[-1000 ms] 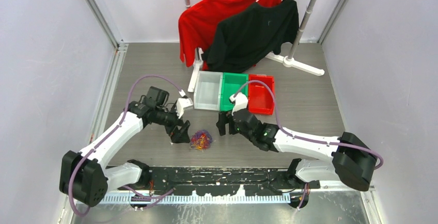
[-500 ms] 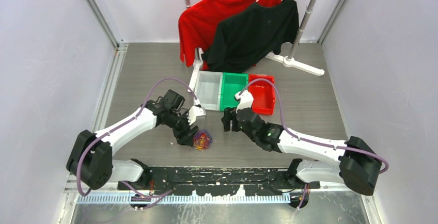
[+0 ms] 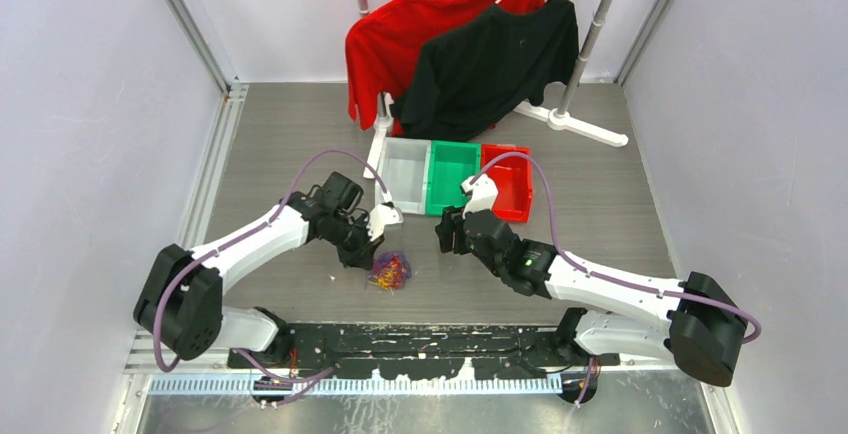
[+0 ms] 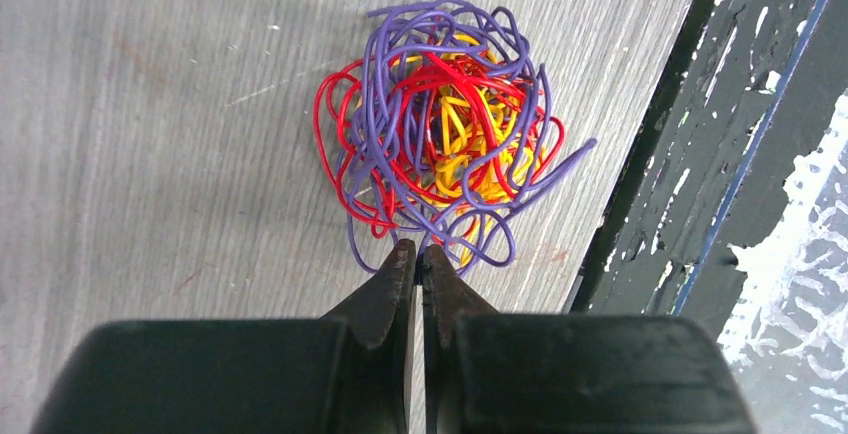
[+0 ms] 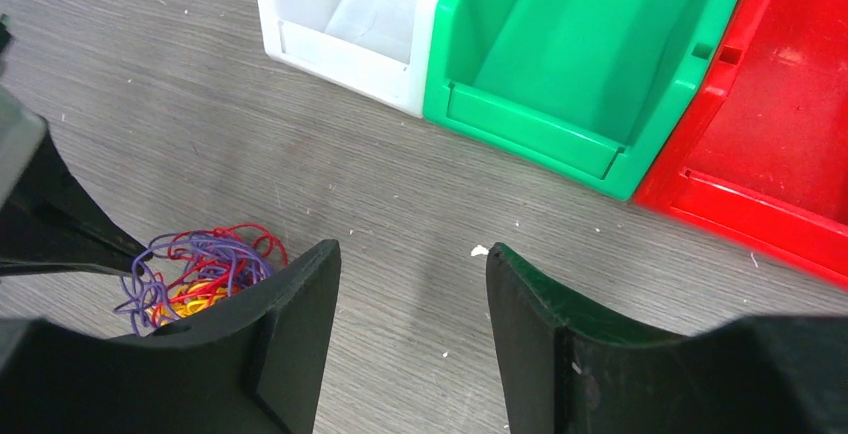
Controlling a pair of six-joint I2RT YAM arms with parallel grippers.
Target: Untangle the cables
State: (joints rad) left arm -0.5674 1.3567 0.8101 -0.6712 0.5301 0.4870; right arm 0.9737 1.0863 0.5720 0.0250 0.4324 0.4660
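Note:
The cables (image 3: 388, 271) lie in one small tangle of purple, red and yellow-orange strands (image 4: 440, 134) on the grey table, near its front edge. My left gripper (image 3: 372, 257) sits at the tangle's left side, its jaws shut. In the left wrist view the fingertips (image 4: 418, 250) pinch the near rim of the bunch, where purple loops run in between them. My right gripper (image 3: 445, 232) hovers open to the right of the tangle with nothing between its fingers (image 5: 412, 246). The right wrist view shows the cables (image 5: 200, 274) at lower left, partly behind the left finger.
A white bin (image 3: 404, 174), a green bin (image 3: 452, 169) and a red bin (image 3: 505, 182) stand side by side behind the grippers. A rack with a red shirt (image 3: 390, 34) and a black shirt (image 3: 490, 64) is at the back. The black front rail (image 4: 720, 154) runs close to the tangle.
The left gripper came down at the tangle's left edge and closed from wide open to shut. The right gripper shifted slightly right and back, and its jaws narrowed somewhat.

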